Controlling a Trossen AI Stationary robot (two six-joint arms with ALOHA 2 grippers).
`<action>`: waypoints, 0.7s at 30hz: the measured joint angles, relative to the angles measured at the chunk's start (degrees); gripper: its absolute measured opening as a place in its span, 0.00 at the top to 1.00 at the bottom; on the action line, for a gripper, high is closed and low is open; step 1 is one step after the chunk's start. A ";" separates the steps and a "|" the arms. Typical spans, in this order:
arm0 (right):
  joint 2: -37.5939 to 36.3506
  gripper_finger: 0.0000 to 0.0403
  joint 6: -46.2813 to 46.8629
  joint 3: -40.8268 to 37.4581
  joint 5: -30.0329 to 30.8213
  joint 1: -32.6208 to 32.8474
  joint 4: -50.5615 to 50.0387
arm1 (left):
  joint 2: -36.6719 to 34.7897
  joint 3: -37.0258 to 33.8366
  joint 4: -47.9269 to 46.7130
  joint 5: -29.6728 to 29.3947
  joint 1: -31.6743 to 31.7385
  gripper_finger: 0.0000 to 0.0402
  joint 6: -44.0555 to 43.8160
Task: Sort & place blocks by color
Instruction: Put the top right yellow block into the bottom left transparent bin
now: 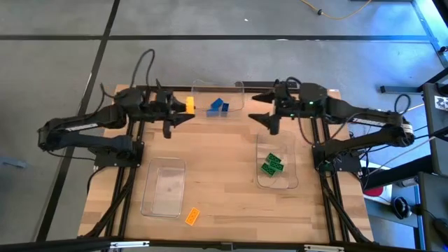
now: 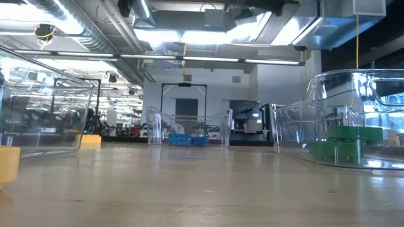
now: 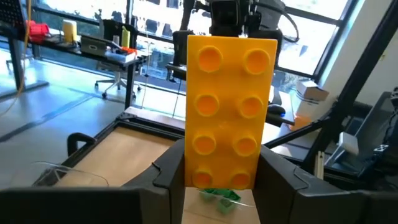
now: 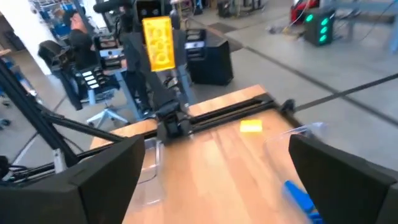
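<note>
Left gripper (image 3: 221,177) clamps yellow block (image 3: 229,111) above table (image 1: 224,189). Right gripper (image 1: 260,106) spread wide, empty, near blue blocks (image 1: 218,106).

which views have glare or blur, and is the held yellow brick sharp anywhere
Left wrist view: the yellow brick held in the left gripper is sharp, windows behind blown out. Right wrist view: soft throughout, that brick smeared. Low view: ceiling lights glare, near tabletop blurred. High view: blue cast top right.
</note>
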 joint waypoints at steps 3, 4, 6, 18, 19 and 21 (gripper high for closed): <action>-3.01 0.01 -0.76 0.00 3.08 -0.09 -0.46 | -1.54 -0.07 -1.24 -1.66 -1.04 0.69 1.03; -3.92 0.01 -0.80 0.00 3.72 -0.13 -0.48 | -1.70 -0.07 -1.07 -2.14 -1.30 0.69 1.07; -5.34 0.01 -0.85 0.00 4.73 -0.13 -0.49 | -1.83 -0.07 -1.10 -2.51 -1.57 0.69 1.09; -6.94 0.01 -1.29 0.00 4.97 -0.11 -1.50 | -1.90 -0.07 -9.48 -1.86 -4.33 0.69 0.68; -6.92 0.01 -1.45 0.00 4.99 -0.11 -1.63 | -1.89 -0.07 -12.64 -1.74 -5.82 0.69 0.17; -6.92 0.01 -2.01 -0.02 5.61 -0.11 -2.00 | -1.89 -0.07 -18.46 -1.91 -9.54 0.69 -2.12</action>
